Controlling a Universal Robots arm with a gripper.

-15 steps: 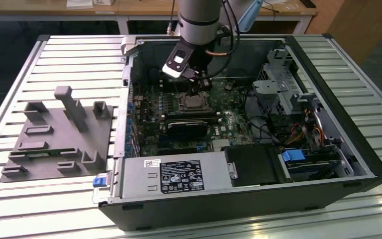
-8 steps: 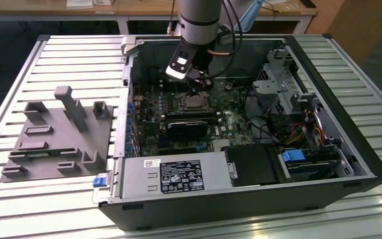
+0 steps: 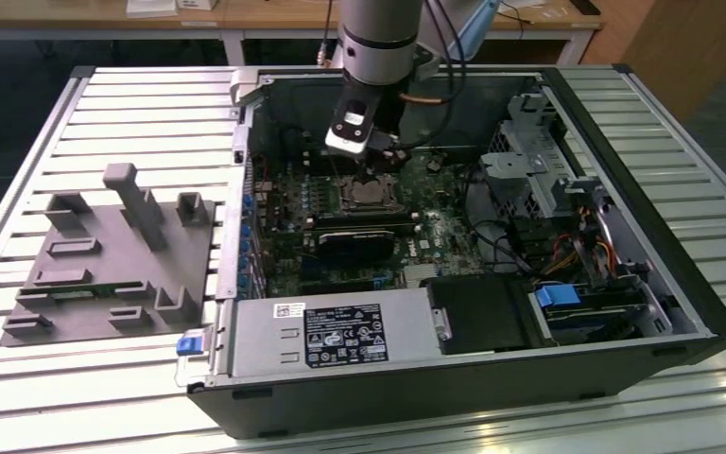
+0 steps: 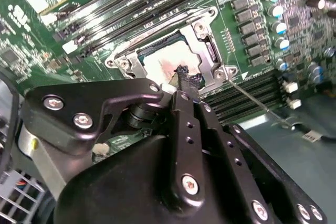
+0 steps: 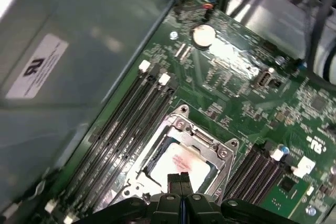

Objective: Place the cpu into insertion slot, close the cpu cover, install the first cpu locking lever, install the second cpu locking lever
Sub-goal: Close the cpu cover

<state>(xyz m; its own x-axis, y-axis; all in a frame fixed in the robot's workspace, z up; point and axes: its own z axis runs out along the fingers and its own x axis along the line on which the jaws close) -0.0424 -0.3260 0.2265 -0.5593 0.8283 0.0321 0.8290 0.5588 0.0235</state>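
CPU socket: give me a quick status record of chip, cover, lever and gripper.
cpu: seated in the insertion slot, top showing through the cover's window
cpu cover: down flat around the chip
lever: one thin rod juts out from the socket's corner, seemingly unlatched
gripper: fingers shut, tip just over the cpu's edge; contact unclear

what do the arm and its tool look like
The arm is a silver-grey cylinder with a black wrist, a white block and thin cables alongside. The tool is matte black: angular plates with silver screw heads, narrowing to a slim tip.
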